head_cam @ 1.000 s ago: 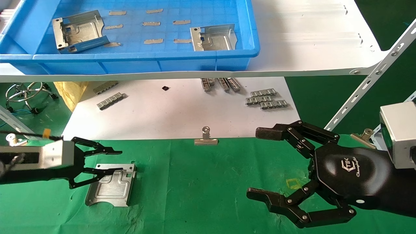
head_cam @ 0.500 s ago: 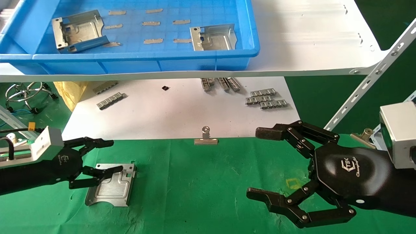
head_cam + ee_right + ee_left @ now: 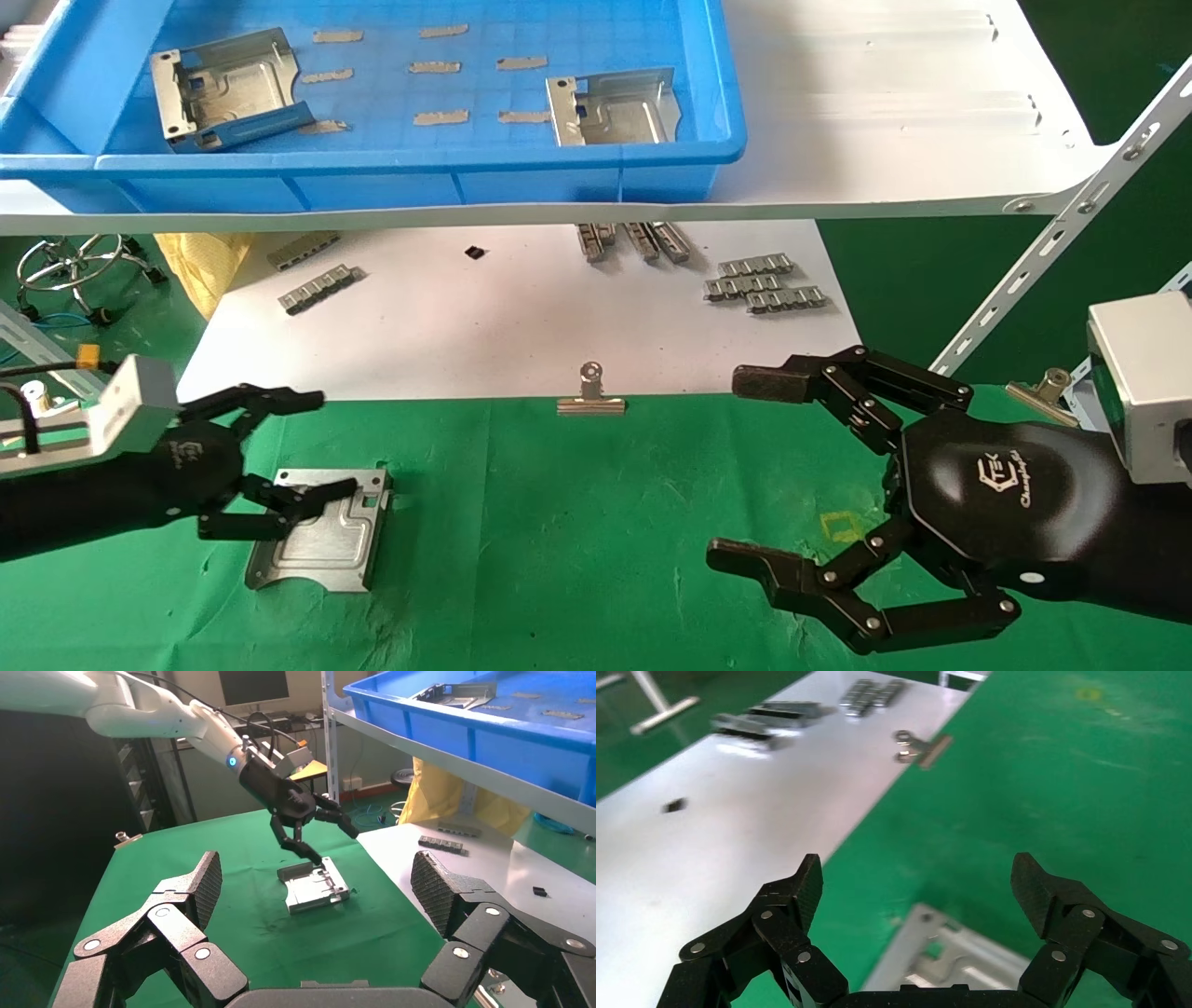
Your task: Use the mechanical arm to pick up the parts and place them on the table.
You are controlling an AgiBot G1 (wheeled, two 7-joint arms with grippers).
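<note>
On my right hand point(image 3: 810, 471) I read a white logo on the palm, a "T" mark with script that looks like "Champlight", though I can't be sure of the letters. The left hand point(image 3: 279, 447) has a smaller white mark that I can't read. No other writing shows.

The table point(image 3: 577, 522) is wrinkled green cloth with a small yellow square mark near my right hand. A white sheet point(image 3: 484, 317) lies behind it, held at the edge by a clip point(image 3: 589, 396) and scattered with ridged grey strips point(image 3: 764, 282). Above it a white shelf point(image 3: 885, 112) carries a blue bin point(image 3: 372, 168). The right wrist view shows a dark room with a monitor and shelving.

One part point(image 3: 321, 531) lies flat on the cloth at my left; two more parts point(image 3: 610, 109) sit in the bin. My left fingers are spread wide just over the near part's far edge, holding nothing. My right fingers are wide open too, over the table's right side, empty.
</note>
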